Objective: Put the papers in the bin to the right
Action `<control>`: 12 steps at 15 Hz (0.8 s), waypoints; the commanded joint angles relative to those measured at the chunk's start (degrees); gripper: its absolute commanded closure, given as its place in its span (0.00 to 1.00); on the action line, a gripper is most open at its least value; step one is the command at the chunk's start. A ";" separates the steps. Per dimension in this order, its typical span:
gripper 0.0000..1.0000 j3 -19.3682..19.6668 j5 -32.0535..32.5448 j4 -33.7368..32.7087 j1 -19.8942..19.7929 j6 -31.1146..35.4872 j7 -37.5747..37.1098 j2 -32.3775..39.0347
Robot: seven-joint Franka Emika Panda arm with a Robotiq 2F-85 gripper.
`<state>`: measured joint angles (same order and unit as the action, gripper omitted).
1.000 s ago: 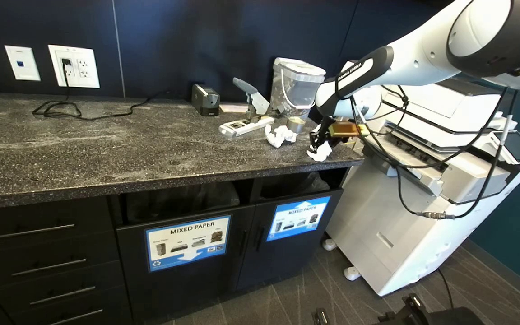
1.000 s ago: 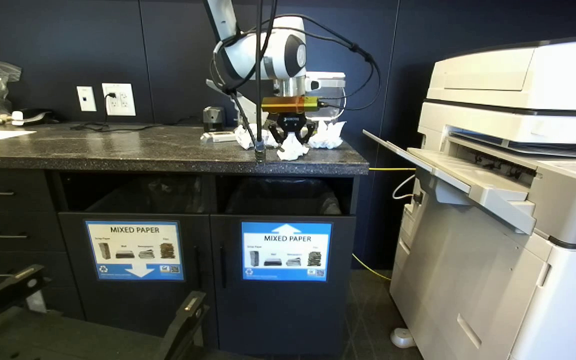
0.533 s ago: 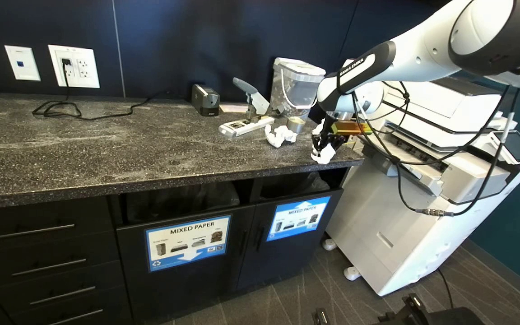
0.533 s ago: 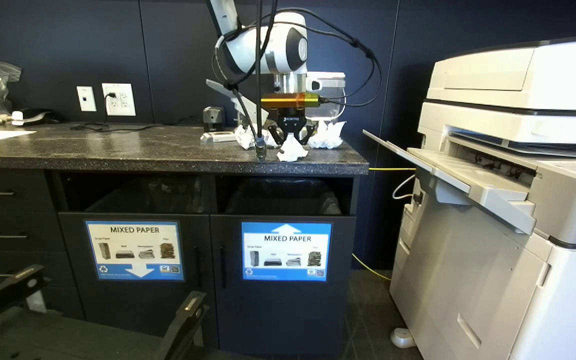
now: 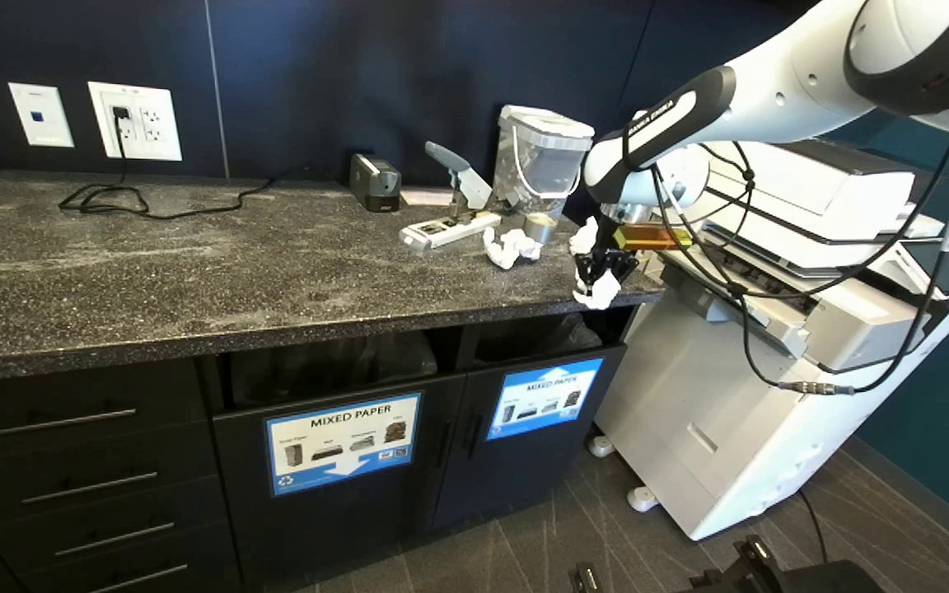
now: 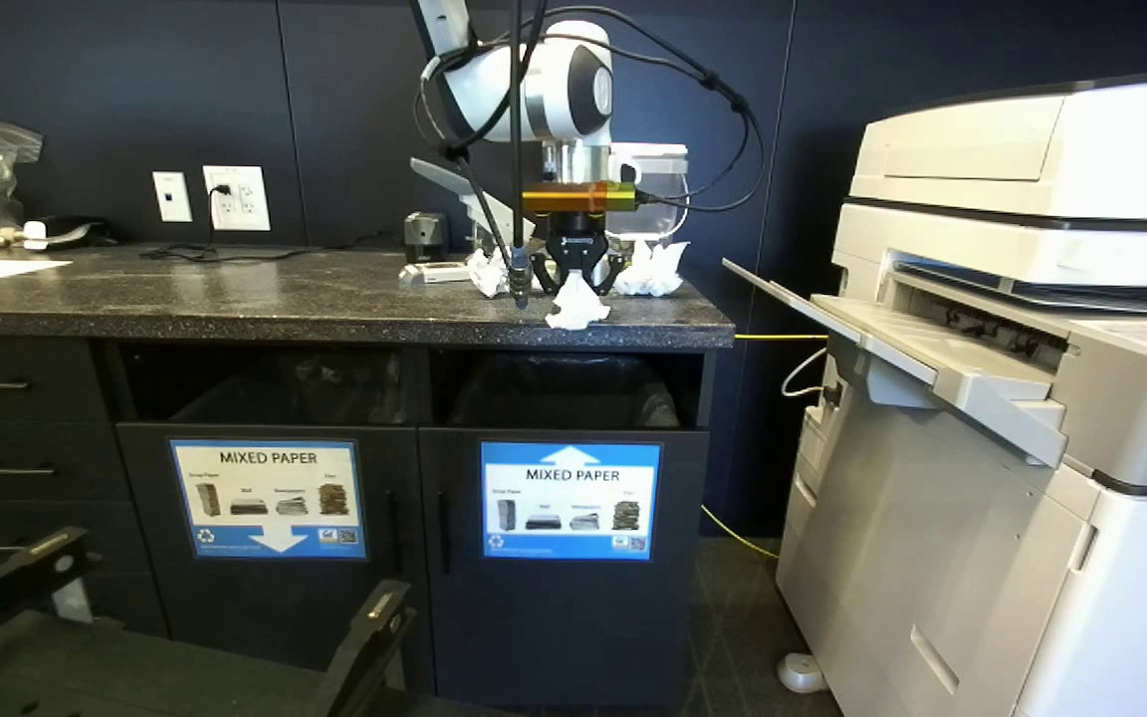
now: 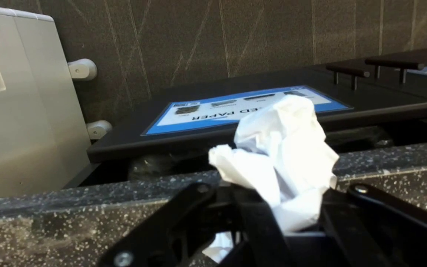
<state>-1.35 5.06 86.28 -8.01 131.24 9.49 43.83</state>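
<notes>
In both exterior views, you will find a stapler [image 5: 473,188], handle [image 5: 446,156] raised, on the speckled countertop [image 5: 194,272], with a small dark device [image 5: 375,183] near it and a lidded clear container [image 5: 542,161] on its right. Note the black cord [image 5: 163,217] plugged into the wall outlet [image 5: 143,123]. In an exterior view, you have a white printer [image 6: 932,558] standing apart from the countertop's right end.

Both exterior views facing counter [image 6: 315,291], wrist view downward
</notes>
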 commanded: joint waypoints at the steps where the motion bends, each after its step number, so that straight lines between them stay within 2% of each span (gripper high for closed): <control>1: 0.81 -0.04 -1.80 11.04 -0.58 4.30 1.71 -6.22; 8: 0.82 -0.97 -3.59 29.70 -0.22 17.90 0.72 -12.46; 12: 0.81 -3.21 -6.31 37.30 -0.96 26.60 1.52 -13.05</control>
<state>-2.92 1.69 116.58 -8.28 151.48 9.64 33.89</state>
